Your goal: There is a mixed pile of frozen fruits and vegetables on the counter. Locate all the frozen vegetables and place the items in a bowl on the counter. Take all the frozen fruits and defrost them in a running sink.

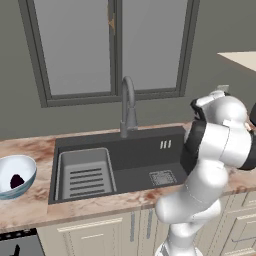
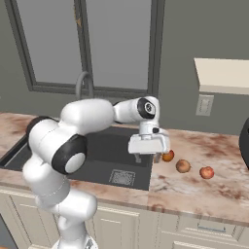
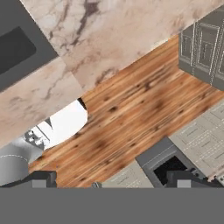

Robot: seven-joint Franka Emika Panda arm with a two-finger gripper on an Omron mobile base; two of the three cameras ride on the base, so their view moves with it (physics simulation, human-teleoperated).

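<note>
On the counter (image 2: 204, 194) right of the sink (image 2: 112, 160) lie three small pieces in a row: an orange ball (image 2: 168, 155), a brown oval (image 2: 183, 166) and a reddish ball (image 2: 206, 172). My gripper (image 2: 147, 158) hangs open just left of the orange ball, over the sink's right rim, with nothing between its fingers. The right finger partly covers that ball. In the hand view the fingertips (image 3: 43, 177) stand wide apart over counter (image 3: 109, 35) and wooden floor. Far left, the pale bowl (image 1: 25, 162) holds a dark purple lump (image 1: 17, 180).
The sink (image 1: 140, 160) has a ribbed tray insert (image 1: 85, 175) on its left and an arched faucet (image 1: 128, 105) behind it. A wall outlet (image 2: 204, 104) and a shelf (image 2: 223, 75) are above the counter at right. A dark object (image 2: 244, 141) stands at the right edge.
</note>
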